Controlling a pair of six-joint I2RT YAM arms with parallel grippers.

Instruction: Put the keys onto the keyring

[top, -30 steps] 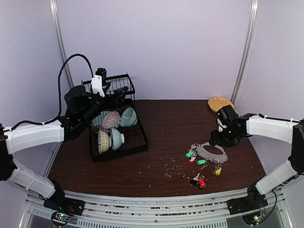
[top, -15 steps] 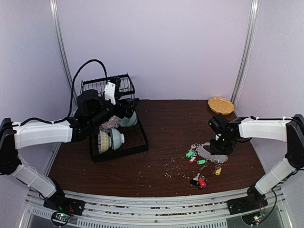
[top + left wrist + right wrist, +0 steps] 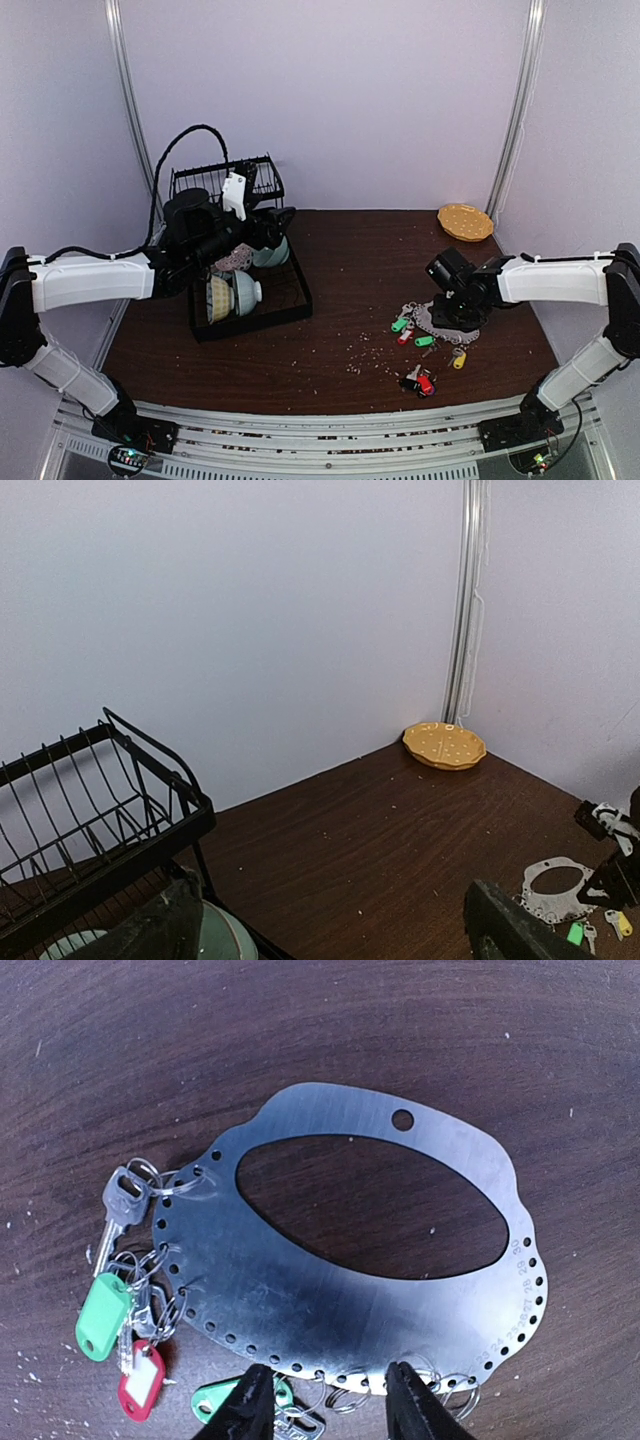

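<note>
Bowls [image 3: 236, 293] on edge in black rack [image 3: 255, 322]

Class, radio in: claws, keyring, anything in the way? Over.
Left claw open, idle. Right claw open over edge of flat scalloped grey metal keyring. Red-tagged keys loose nearby. Nothing blocking.

White-shelled arms [image 3: 90, 280], black joints [image 3: 455, 276], looping black cable [image 3: 196, 128]

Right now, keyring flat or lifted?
Flat: the scalloped grey metal keyring lies against the brown wooden table, wood visible through its hole.
</note>
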